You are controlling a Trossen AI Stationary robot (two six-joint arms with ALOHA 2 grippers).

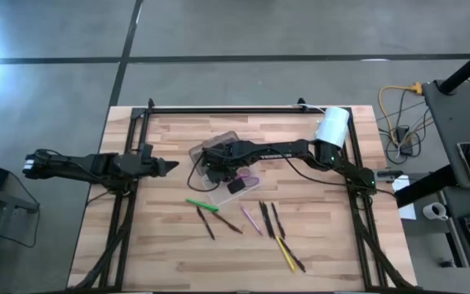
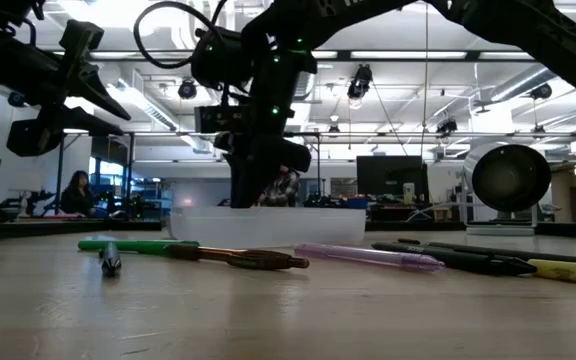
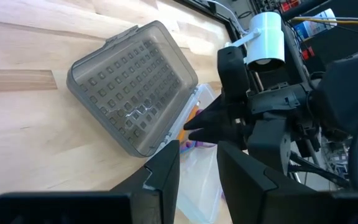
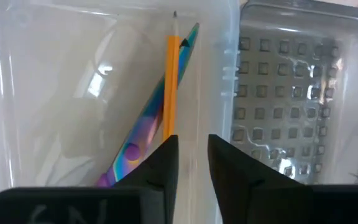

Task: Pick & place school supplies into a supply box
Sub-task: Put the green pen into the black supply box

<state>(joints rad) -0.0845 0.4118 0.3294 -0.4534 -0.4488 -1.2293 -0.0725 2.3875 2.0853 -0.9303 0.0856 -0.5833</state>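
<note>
The supply box lies open mid-table: its grey textured half [image 1: 216,144] [image 3: 132,93] [image 4: 297,93] beside its clear half [image 1: 228,192] [image 4: 73,93]. An orange pencil [image 4: 171,81] and purple-handled scissors [image 4: 143,134] lie in the clear half. My right gripper [image 1: 227,173] [image 4: 192,155] hangs over that half, fingers pointing down, narrowly open; the pencil's near end is hidden behind one finger. My left gripper [image 1: 170,167] [image 3: 199,168] waits left of the box, above the table, open. Green [image 1: 202,206], purple [image 1: 251,219], yellow [image 1: 284,251] and dark [image 1: 206,222] pens lie flat on the table, nearer than the box.
A white cylindrical roll [image 1: 331,126] [image 3: 267,37] sits at the table's far right corner by the right arm's base. A black frame runs along the far edge [image 1: 219,109]. Bare wood lies near the front edge [image 1: 161,261]. Cables and equipment stand off the table to the right.
</note>
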